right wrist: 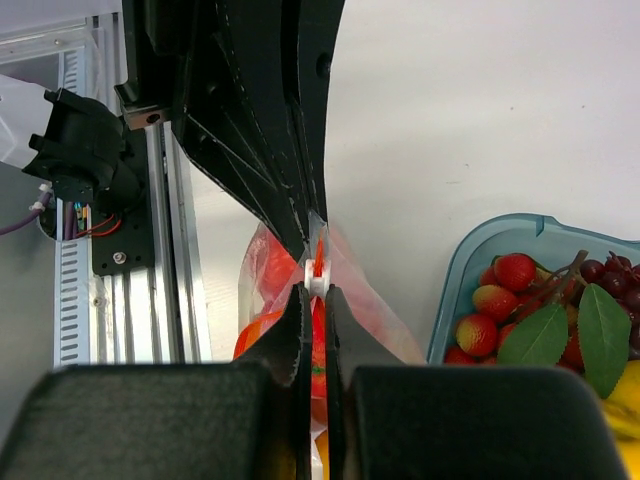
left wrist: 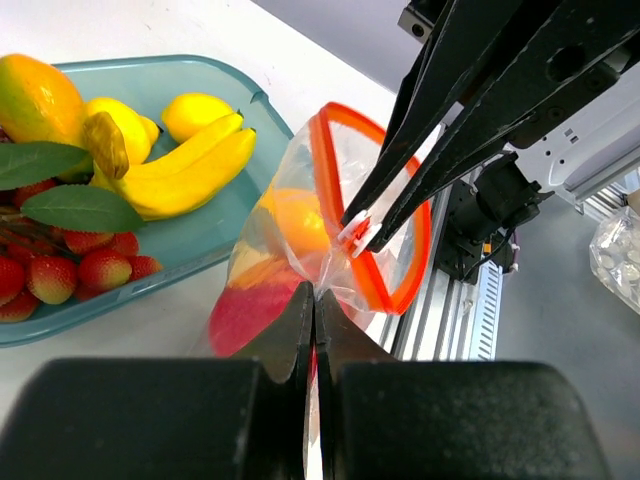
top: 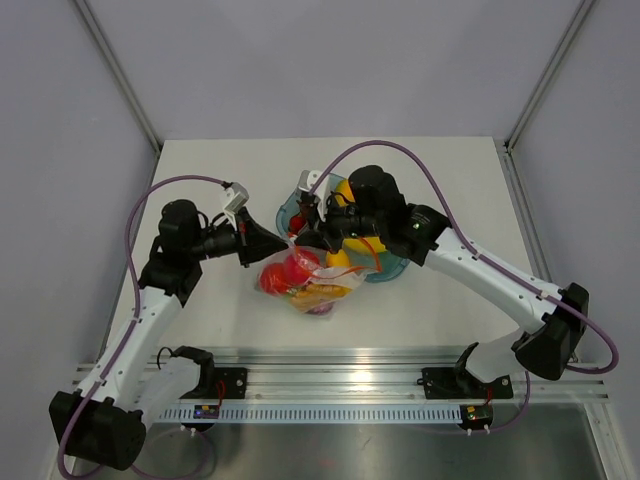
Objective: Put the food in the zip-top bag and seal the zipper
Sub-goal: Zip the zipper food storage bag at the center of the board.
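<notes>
The zip-top bag (top: pixel 312 283) hangs from my grippers above the table in front of the tray, with red, orange and yellow food inside (left wrist: pixel 285 220). Its orange-red zipper (left wrist: pixel 400 262) stands open in a loop. My left gripper (left wrist: pixel 315 295) is shut on the clear plastic at the bag's corner; in the top view it (top: pixel 283 243) points right at the bag. My right gripper (right wrist: pixel 312 292) is shut on the zipper's white slider (right wrist: pixel 315 272); in the top view it (top: pixel 303 238) meets the left one tip to tip.
The blue-tinted tray (left wrist: pixel 205 75) stands just behind the bag with bananas (left wrist: pixel 190 165), lemons, a mango and strawberries (left wrist: pixel 65 275). It also shows in the right wrist view (right wrist: pixel 460 270) with grapes and leaves. The metal rail (top: pixel 340 385) runs along the near edge.
</notes>
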You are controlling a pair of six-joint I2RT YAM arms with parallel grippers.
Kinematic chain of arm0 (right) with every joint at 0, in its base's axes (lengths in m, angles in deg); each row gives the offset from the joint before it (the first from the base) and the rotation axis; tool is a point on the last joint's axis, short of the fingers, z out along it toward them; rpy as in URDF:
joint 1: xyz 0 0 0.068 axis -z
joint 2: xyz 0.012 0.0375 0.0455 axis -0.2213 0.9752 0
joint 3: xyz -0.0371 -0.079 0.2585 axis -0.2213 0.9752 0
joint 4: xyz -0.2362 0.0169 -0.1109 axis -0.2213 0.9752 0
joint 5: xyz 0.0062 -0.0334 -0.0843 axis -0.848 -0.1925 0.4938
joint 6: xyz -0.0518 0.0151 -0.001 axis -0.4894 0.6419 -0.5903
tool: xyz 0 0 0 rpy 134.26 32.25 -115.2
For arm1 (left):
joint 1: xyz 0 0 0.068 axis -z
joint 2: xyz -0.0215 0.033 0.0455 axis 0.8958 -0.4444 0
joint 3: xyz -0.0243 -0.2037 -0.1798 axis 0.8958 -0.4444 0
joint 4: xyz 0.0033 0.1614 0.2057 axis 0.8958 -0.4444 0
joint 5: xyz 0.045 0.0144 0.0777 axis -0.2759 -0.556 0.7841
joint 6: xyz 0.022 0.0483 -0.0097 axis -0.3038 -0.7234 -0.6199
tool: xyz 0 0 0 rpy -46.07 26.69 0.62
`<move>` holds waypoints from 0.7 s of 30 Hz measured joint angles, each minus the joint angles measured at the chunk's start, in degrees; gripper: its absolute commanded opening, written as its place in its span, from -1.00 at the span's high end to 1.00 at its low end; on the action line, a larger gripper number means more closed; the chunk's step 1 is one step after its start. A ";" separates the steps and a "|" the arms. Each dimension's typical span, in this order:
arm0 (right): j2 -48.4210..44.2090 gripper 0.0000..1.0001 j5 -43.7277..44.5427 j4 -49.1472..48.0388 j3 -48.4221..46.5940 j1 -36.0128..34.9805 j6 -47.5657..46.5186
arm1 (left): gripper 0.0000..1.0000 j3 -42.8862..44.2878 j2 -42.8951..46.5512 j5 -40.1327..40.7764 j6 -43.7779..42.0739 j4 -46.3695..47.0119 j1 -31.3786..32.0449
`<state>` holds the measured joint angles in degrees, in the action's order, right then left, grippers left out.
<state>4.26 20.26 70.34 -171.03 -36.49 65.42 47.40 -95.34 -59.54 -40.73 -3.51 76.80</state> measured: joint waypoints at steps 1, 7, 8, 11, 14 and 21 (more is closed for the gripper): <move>-0.28 1.00 0.07 -0.09 0.31 0.00 0.00 | 1.00 0.00 0.28 0.02 0.15 0.15 0.00; -0.52 1.00 -0.15 0.50 0.55 0.35 0.44 | 0.30 0.02 0.24 -2.03 -0.28 0.46 -0.52; -0.48 1.00 -0.17 1.01 0.55 0.48 0.50 | 0.27 0.17 0.00 -2.71 -0.55 0.28 -0.85; 0.22 1.00 -0.26 2.10 0.52 0.87 0.76 | 0.25 1.25 -1.03 -4.17 -1.62 -1.14 -1.31; 0.92 1.00 -0.79 2.64 0.44 0.96 1.18 | 0.31 1.60 -1.16 -5.05 -2.34 -1.77 -1.36; 1.11 1.00 -1.77 2.67 0.26 0.96 2.03 | 0.25 1.66 -2.49 -7.21 -3.41 -2.08 -1.36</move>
<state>5.38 18.49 73.00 -170.77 -35.53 67.46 49.07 -97.83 -66.75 -44.14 -5.59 75.45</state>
